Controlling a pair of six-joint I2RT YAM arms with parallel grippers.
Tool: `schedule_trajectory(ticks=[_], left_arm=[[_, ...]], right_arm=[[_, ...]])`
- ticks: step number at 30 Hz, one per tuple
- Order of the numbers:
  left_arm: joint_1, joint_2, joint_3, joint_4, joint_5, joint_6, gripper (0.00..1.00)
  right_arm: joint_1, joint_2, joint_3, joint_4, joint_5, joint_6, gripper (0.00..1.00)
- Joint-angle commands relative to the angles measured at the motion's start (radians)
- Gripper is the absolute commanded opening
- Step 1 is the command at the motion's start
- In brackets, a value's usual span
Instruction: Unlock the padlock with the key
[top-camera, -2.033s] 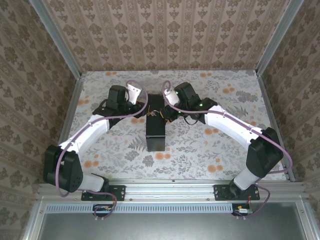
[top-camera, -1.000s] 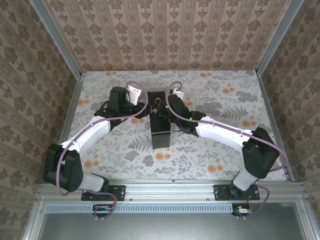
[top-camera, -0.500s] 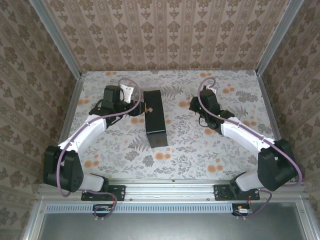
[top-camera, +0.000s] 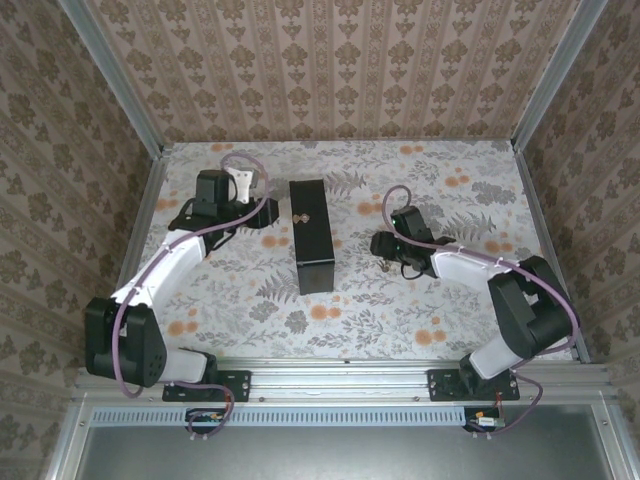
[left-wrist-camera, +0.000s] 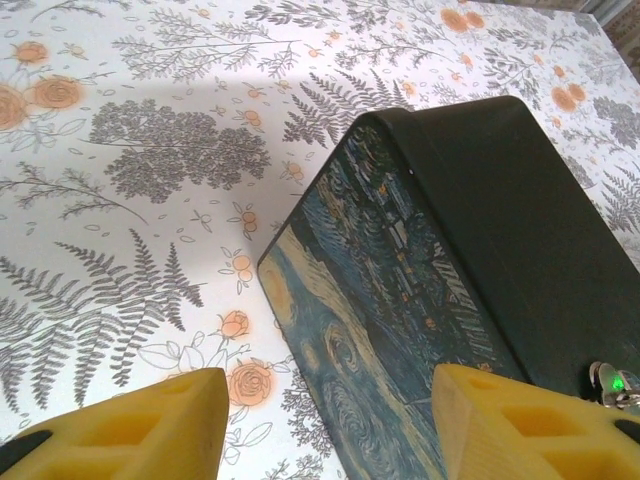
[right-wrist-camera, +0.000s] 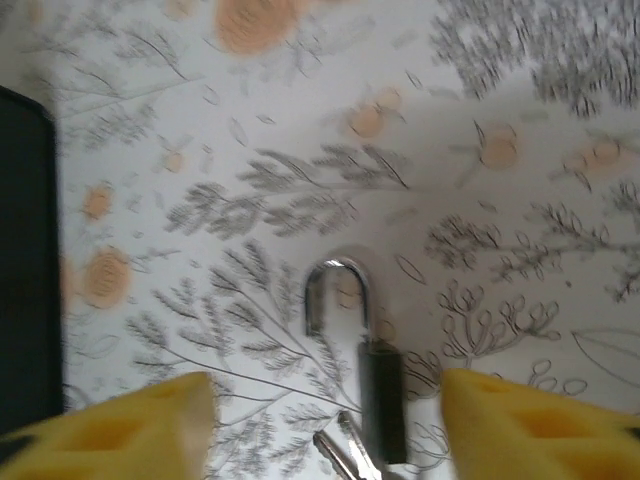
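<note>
padlock (right-wrist-camera: 381, 402) on table (top-camera: 452, 302), rt of box (top-camera: 311, 236)

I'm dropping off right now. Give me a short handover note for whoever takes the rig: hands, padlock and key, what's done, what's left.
Left hand: open, empty, facing the black box with the painted lid.
Right hand: open, empty, above the padlock.
Padlock: flat on the table, right of the box and apart from it. One shackle leg is out of the body.
Key: at the body's end; whether it sits in the keyhole I cannot tell.
Done: unlocking, apparently.
Left: confirm the shackle swings free.
</note>
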Motion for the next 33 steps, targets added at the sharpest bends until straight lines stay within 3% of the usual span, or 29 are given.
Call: schedule_trajectory(ticks=[1, 6, 8, 15, 22, 33], left_arm=[[0.041, -0.031, 0.032, -0.061, -0.042, -0.032, 0.57], [0.066, -0.039, 0.009, -0.073, -0.129, -0.046, 0.57], [0.067, -0.040, 0.004, -0.073, -0.134, -0.050, 0.57], [0.065, -0.057, -0.009, -0.075, -0.114, -0.067, 0.57], [0.065, -0.084, -0.016, -0.083, -0.102, -0.054, 0.57], [0.058, -0.078, -0.012, -0.069, -0.082, -0.043, 0.56]], right_arm=[[0.036, -0.122, 0.116, -0.108, -0.020, -0.096, 0.83], [0.192, -0.201, 0.245, -0.166, 0.028, -0.040, 0.85], [0.273, -0.187, 0.299, -0.183, 0.092, -0.006, 1.00], [0.421, -0.026, 0.462, -0.301, 0.239, 0.002, 1.00], [0.481, 0.067, 0.553, -0.392, 0.363, -0.045, 1.00], [0.500, 0.177, 0.599, -0.410, 0.328, -0.022, 1.00]])
